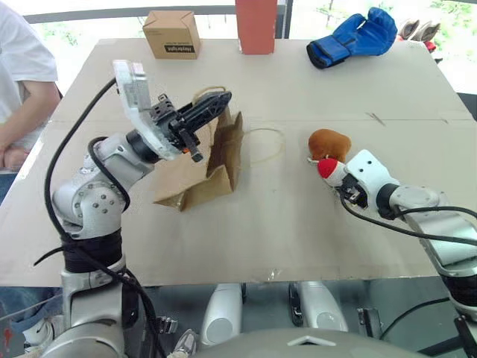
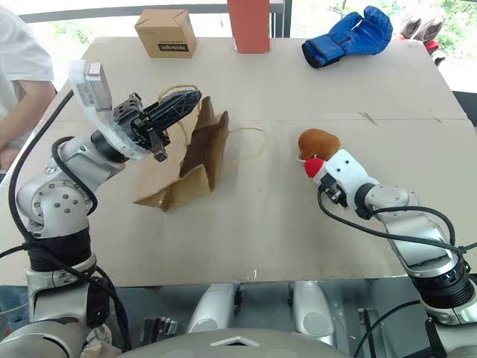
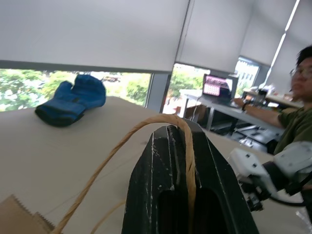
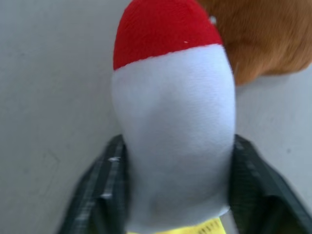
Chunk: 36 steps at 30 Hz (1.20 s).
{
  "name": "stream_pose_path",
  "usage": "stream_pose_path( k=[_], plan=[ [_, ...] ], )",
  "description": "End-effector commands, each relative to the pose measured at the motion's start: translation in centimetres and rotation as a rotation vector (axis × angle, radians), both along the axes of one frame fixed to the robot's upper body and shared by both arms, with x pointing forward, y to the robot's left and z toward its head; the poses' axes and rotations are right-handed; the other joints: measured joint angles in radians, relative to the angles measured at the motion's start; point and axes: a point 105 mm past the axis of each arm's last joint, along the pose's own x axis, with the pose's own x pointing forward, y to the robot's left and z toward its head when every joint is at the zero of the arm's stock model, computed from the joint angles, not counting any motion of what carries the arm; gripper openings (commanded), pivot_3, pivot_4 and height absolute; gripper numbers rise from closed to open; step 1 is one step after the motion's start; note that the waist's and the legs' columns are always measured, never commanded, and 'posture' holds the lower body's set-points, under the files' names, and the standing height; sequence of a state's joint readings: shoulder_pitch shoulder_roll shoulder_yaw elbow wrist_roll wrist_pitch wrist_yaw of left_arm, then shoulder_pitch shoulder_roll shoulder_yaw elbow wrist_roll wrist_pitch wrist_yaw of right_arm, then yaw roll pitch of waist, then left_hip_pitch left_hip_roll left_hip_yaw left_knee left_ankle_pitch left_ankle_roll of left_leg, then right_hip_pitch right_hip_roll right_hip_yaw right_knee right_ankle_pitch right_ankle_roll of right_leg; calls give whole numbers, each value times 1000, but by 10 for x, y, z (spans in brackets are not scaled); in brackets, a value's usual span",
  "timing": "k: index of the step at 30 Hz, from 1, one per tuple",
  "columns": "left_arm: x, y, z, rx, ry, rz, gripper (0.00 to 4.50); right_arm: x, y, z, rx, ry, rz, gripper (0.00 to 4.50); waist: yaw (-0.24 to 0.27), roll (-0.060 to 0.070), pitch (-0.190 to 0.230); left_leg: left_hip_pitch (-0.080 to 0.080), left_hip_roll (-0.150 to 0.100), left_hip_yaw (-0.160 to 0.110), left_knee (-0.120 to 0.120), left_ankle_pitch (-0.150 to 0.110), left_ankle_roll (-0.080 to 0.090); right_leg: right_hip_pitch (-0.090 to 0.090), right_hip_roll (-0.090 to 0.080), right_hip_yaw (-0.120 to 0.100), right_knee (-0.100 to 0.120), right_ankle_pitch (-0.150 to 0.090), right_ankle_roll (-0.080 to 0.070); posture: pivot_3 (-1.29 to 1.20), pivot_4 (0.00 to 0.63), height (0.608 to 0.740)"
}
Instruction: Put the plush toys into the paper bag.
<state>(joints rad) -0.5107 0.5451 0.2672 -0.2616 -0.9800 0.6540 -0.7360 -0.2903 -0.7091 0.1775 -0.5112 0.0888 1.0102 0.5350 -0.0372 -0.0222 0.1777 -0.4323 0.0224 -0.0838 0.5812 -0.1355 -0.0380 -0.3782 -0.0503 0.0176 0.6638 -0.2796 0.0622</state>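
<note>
Both plush toys (image 1: 329, 153) outside paper bag (image 1: 216, 160)

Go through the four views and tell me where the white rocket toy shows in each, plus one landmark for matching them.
Left eye view: rocket toy, red nose showing at the right gripper, beside the brown plush.
Right eye view: same spot, right of the paper bag.
Left wrist view: not visible.
Right wrist view: centre, between the fingers.
Shared landmark: the brown plush.

Bare table (image 1: 298, 224) lies open between the paper bag (image 1: 216, 168) at nine o'clock and the brown toy (image 1: 329, 143) at three; boxes (image 1: 171, 33) and a boxing glove (image 1: 354, 36) line twelve.
</note>
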Motion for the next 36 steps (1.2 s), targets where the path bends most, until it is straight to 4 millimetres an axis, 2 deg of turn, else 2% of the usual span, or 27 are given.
stream_pose_path(
  k=[1, 2, 4, 6, 11, 14, 17, 21, 24, 27, 30, 33, 35, 36],
  plan=[
    [-7, 1, 15, -72, -39, -41, 0, 1, -4, 24, 12, -110, 21, 333, 1, 0, 0, 0, 0, 0, 0, 0, 0, 0, 0, 0, 0, 0, 0, 0, 150, 740],
    [-7, 0, 15, -83, -39, -49, 0, 1, -3, 29, 21, -131, 31, 53, 2, 0, 0, 0, 0, 0, 0, 0, 0, 0, 0, 0, 0, 0, 0, 0, 150, 740],
    [-7, -6, 9, -90, -30, -57, 0, 0, 4, 76, 85, -304, 123, 53, 3, 0, 1, 0, 0, 0, 0, 0, 0, 0, 0, 0, 0, 0, 0, 0, 150, 740],
    [-7, -10, 4, -86, -21, -60, 0, -2, 6, 110, 85, -425, 180, 53, 2, 1, 2, 0, 0, 0, 1, 0, 0, 0, 0, 1, 0, 0, 0, 0, 150, 740],
    [-4, -14, 0, -80, -17, -61, 0, 0, 6, 140, 14, -545, 244, 53, 3, -1, 1, 0, 0, -1, 0, 0, 0, 1, 1, -1, -1, 0, 0, 0, 150, 740],
    [-1, -17, 3, -99, -19, -68, 0, 9, 20, 167, -105, -678, 356, 53, 2, 1, 2, 0, 0, -1, 0, 0, 0, 1, 0, 0, -1, 1, -1, 0, 150, 740],
    [1, -17, 7, -121, -21, -79, 0, 17, 53, 159, -204, -702, 518, 53, -5, 1, 2, 0, 0, 1, 1, 0, 0, 1, 0, 1, -1, 1, -1, 0, 150, 740],
    [3, -17, 9, -122, -25, -84, 0, 24, 92, 147, -240, -717, 664, 53, -3, 1, 2, 1, 1, 0, 0, 0, 0, 0, 2, 1, -1, 1, -2, 0, 150, 740],
    [3, -18, 11, -125, -28, -85, 0, 27, 124, 130, -284, -702, 796, 53, -4, 1, 3, -1, 0, 0, 0, 0, 0, 0, 1, 1, -1, 2, -3, 0, 150, 740],
    [2, -19, 12, -128, -32, -83, 0, 34, 132, 114, -381, -692, 864, 53, 5, 1, 3, 0, 0, -1, 0, 0, 0, 0, 1, 0, -1, 2, -3, 0, 150, 740],
    [1, -19, 12, -130, -35, -80, 0, 39, 142, 108, -435, -711, 920, 53, 8, 0, 3, -1, 0, -2, 0, 0, 0, 1, 1, -1, -1, 2, -3, 0, 150, 740],
    [0, -19, 8, -130, -30, -76, 0, 32, 174, 98, -500, -745, 1111, 53, -1, 0, 3, 0, 0, -1, 0, 0, 0, 1, 1, 0, 0, 3, -3, 0, 150, 740],
    [-1, -20, 7, -129, -29, -75, 0, 28, 188, 92, -511, -766, 1199, 800, -9, 0, 3, 1, 0, -1, 0, 0, 0, 1, 1, 0, 0, 3, -3, 0, 150, 740],
    [-1, -21, 6, -128, -29, -74, 0, 28, 191, 88, -529, -776, 1230, 1004, -9, 0, 3, 1, 0, -1, -1, 0, 0, 1, 2, 0, 0, 3, -3, 0, 150, 740]
  ],
)
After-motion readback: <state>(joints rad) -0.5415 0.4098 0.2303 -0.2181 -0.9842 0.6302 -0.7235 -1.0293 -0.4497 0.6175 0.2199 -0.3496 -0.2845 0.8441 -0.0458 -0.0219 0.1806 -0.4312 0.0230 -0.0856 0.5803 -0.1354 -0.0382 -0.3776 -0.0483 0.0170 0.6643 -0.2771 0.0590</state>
